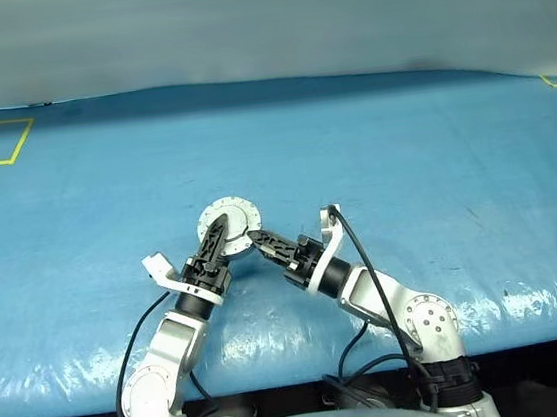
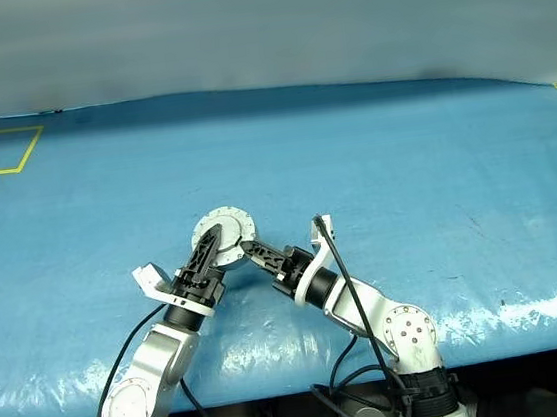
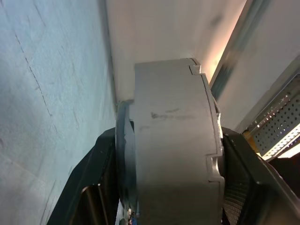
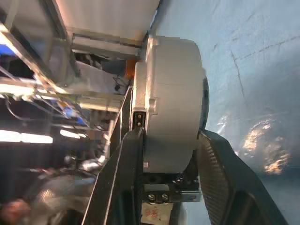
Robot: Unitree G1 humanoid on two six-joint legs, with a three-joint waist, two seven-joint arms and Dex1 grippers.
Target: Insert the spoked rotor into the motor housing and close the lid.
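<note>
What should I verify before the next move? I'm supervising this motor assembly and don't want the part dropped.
1. Left hand grips the motor housing: ok, fingers on both flat sides in the left wrist view.
2. Right hand grips the housing: ok, fingers straddle it in the right wrist view.
3. Lid closed against the housing: ok, it looks flush.
4. Spoked rotor inside: cannot tell, hidden by the closed assembly.
5. Assembly resting on the blue table: cannot tell, it may be held above it.
</note>
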